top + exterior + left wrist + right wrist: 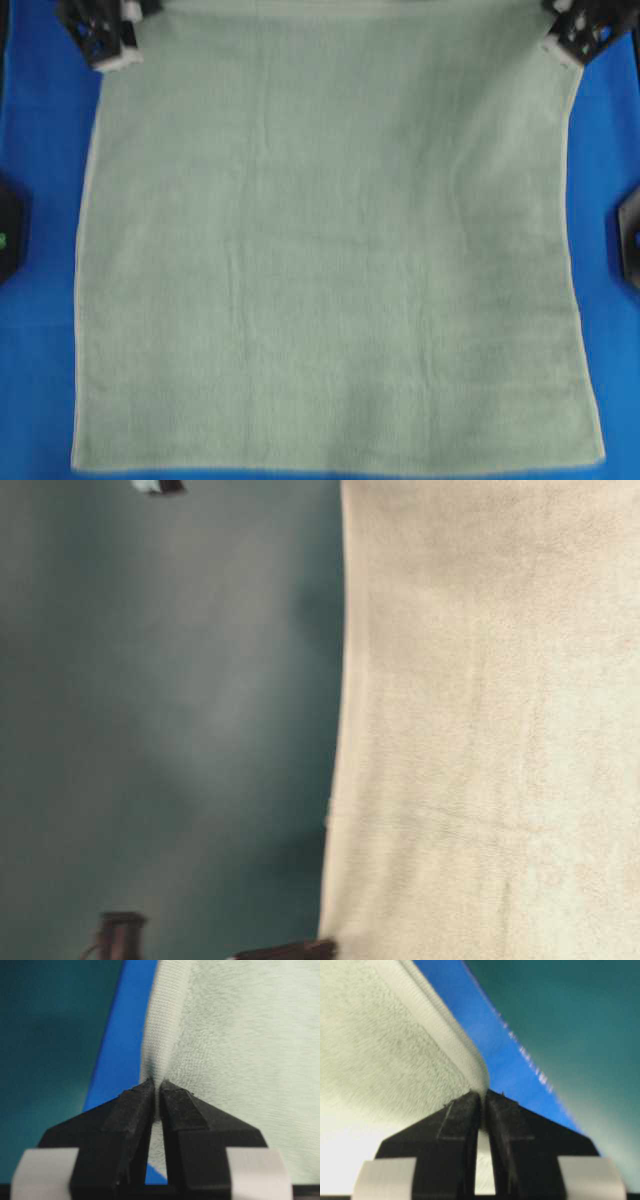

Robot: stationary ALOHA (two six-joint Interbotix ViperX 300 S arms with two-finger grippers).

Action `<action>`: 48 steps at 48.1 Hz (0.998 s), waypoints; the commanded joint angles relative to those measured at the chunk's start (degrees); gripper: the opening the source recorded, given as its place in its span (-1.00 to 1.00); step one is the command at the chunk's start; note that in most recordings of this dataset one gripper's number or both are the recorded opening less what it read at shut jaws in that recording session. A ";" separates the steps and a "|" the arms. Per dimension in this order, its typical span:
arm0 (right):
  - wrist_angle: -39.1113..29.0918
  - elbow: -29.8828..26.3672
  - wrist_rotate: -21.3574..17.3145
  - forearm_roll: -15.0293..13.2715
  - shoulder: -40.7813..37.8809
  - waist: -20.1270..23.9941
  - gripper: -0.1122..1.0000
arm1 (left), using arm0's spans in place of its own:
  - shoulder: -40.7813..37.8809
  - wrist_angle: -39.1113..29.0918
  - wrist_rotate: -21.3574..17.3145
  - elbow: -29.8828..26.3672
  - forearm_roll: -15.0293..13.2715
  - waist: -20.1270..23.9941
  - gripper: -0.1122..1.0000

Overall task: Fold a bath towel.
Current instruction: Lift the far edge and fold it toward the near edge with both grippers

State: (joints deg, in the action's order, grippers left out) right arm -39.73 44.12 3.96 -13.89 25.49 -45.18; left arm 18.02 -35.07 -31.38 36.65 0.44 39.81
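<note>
While each pincer — left (157,1091) at eleven o'clock, right (483,1097) at one — grips a towel (330,250) corner, the first fold begins; next, carry both corners evenly toward six.

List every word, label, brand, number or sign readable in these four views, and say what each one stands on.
None: no view shows any readable text.
Bath towel: plain sage-green terry with a lighter hem, no tag or print showing.
Blue table covering: plain.
Left claw and right claw: black fingers, unmarked.
A small green speck on the dark object at the overhead view's left edge is too blurred to read.
</note>
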 commanded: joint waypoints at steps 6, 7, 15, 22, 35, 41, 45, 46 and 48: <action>-5.45 4.04 -6.50 2.81 8.79 8.17 -0.67 | 5.19 -5.19 7.03 3.87 -0.62 -5.36 -0.72; -6.06 4.57 -7.47 3.52 9.58 9.32 -0.67 | 5.80 -6.06 10.11 4.83 -0.62 -6.86 -0.72; -9.76 9.84 -15.56 10.72 14.59 22.68 -0.68 | 9.40 -7.65 20.57 11.34 -0.88 -20.30 -0.72; -9.05 14.77 -25.75 15.73 16.26 39.46 -0.67 | 11.51 -3.60 36.74 16.00 -0.88 -36.74 -0.72; -0.62 16.08 -51.33 14.06 11.07 68.38 -0.67 | 7.73 7.29 65.57 18.72 -0.18 -64.78 -0.72; 1.58 14.41 -61.00 12.48 5.10 77.78 -0.67 | 1.76 8.70 72.77 16.70 0.00 -73.30 -0.72; 3.34 12.22 -66.71 11.34 0.18 83.32 -0.67 | -2.37 8.79 74.88 14.41 0.00 -77.26 -0.72; 3.69 11.69 -67.68 11.07 -0.88 84.46 -0.67 | -3.43 8.88 75.15 13.71 0.00 -78.05 -0.72; 4.57 10.46 -69.26 10.55 -2.90 86.48 -0.68 | -5.36 8.96 75.50 12.39 0.00 -79.19 -0.72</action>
State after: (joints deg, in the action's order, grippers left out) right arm -35.95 56.60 -63.11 -2.90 25.58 36.91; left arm 15.56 -25.93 43.33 51.42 0.53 -35.60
